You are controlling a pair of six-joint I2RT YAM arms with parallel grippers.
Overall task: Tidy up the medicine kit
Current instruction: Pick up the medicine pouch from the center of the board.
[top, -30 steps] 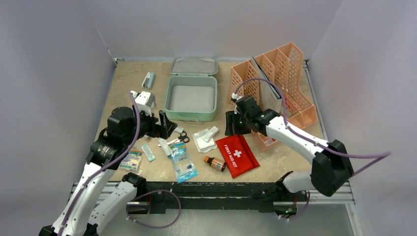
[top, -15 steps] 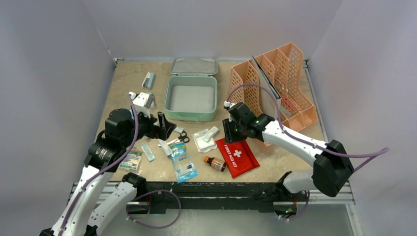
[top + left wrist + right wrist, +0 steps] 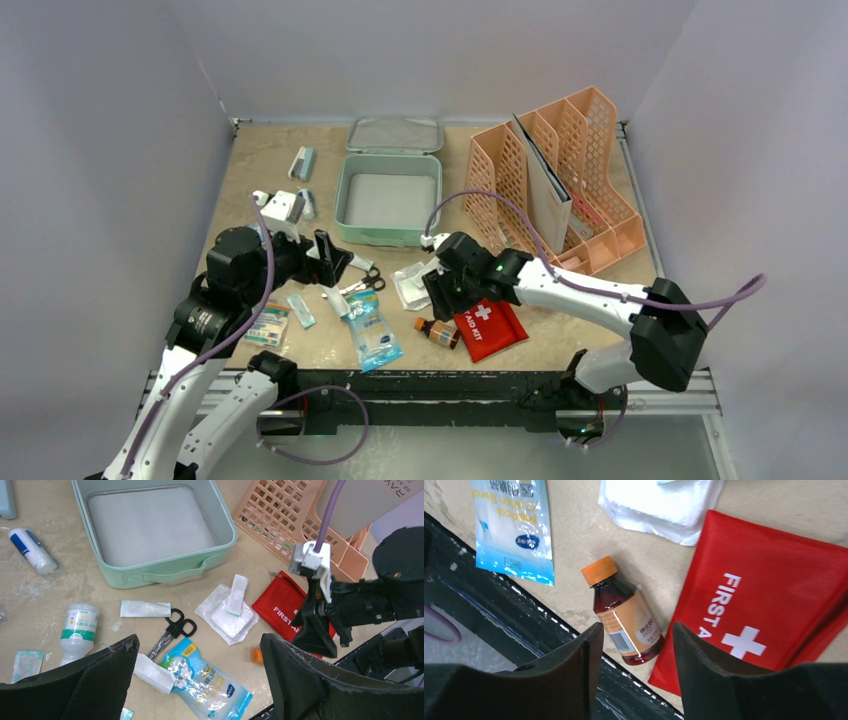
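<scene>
- The right end effector (image 3: 637, 642) is spread apart and holds nothing; its two dark fingers (image 3: 569, 675) frame the lower part of its wrist view.
- Seen between those fingers, a small brown bottle (image 3: 624, 612) with an orange cap lies on its side on the counter (image 3: 260, 150), close to the near edge. The fingers do not touch it.
- Just beside the bottle lies a flat red pouch (image 3: 764, 605) lettered "FIRST AID". A white gauze packet (image 3: 664, 505) lies beyond the bottle, overlapping the pouch's edge.
- The left end effector (image 3: 197, 650) is wide open and empty, hanging over the left half of the counter.
- Below it lie black-handled scissors (image 3: 172, 630), a blue cotton-swab bag (image 3: 205, 680) and a white bottle (image 3: 80, 630) with a green label.
- The medicine kit (image 3: 165, 572) sits open in the middle of the counter, towards the far edge, its grey floor showing.
- It is farther from the near edge than both end effectors. The left one is off its near-left corner. The right one is off its near-right corner and well apart from it.
- Its lid (image 3: 394, 135) lies flat just behind it, against the far edge.
- A peach mesh rack (image 3: 590, 130) stands to the kit's right, filling the far-right corner.
- A small white roll (image 3: 32, 557) with a blue band lies just left of the kit.
</scene>
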